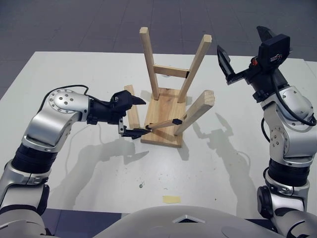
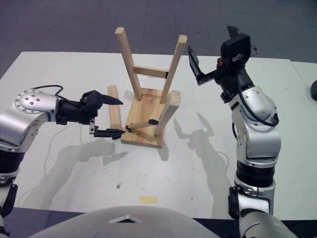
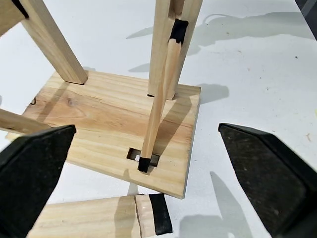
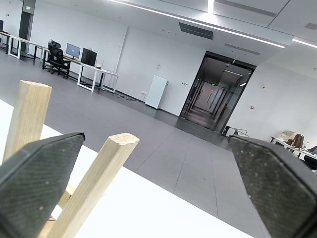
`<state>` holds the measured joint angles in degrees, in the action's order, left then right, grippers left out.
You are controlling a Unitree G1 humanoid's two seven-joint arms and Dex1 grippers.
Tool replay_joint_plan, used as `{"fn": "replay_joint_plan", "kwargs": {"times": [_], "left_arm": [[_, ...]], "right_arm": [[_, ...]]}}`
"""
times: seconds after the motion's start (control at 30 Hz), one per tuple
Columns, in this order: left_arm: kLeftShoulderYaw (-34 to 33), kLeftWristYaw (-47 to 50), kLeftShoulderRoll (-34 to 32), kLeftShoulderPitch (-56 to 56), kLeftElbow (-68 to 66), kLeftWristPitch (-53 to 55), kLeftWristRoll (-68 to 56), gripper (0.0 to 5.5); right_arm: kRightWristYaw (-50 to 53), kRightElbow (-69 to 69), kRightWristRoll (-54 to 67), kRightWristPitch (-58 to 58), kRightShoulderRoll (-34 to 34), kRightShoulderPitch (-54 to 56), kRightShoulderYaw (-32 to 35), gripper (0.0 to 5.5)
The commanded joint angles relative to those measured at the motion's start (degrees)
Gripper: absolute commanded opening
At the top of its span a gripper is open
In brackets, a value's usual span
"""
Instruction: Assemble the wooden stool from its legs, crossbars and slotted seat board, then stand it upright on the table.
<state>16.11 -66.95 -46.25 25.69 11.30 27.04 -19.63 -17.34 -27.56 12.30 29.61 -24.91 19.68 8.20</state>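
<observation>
Left pincer point(image 1: 134, 116) held open beside seat board point(image 1: 167, 104), near leaning crossbar point(image 1: 162, 123); right pincer point(image 1: 244, 49) held open, raised beside upright leg point(image 1: 198, 62).

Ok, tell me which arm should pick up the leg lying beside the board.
Left. The left pincer sits open and low beside that leg, on the board's left side; the right pincer is up by the upright legs' tops.

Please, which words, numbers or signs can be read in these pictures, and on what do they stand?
None can be read.
Faint pale print on the black camera box on the right wrist: too small.
Small green sign high on the far wall: too blurred.
</observation>
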Motion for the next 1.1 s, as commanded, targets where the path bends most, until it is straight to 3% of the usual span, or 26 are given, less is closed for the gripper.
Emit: {"fn": "replay_joint_plan", "kwargs": {"times": [0.03, 0.2, 0.67, 1.1], "left_arm": [[4.04, -0.92, 3.49, 2.23, -3.63, -3.71, 3.9, 5.36], [6.41, -1.3, 6.38, 2.18, -7.33, -6.8, 7.15, 4.85], [8.97, -1.27, 10.74, 1.8, -15.46, -12.51, 13.62, 2.51], [5.93, 0.18, 11.81, 1.98, -14.25, -12.3, 13.7, 0.41]], "right_arm": [[0.49, 0.2, -0.46, 0.23, 0.37, 0.01, -0.69, 5.4], [0.75, 0.01, -0.65, 0.2, 0.86, -0.18, -1.38, 5.4], [2.04, -0.77, -0.75, 0.56, 2.13, -0.64, -2.63, 5.4], [2.39, -0.96, -1.29, 0.51, 2.56, -0.78, -2.99, 5.4]]}}
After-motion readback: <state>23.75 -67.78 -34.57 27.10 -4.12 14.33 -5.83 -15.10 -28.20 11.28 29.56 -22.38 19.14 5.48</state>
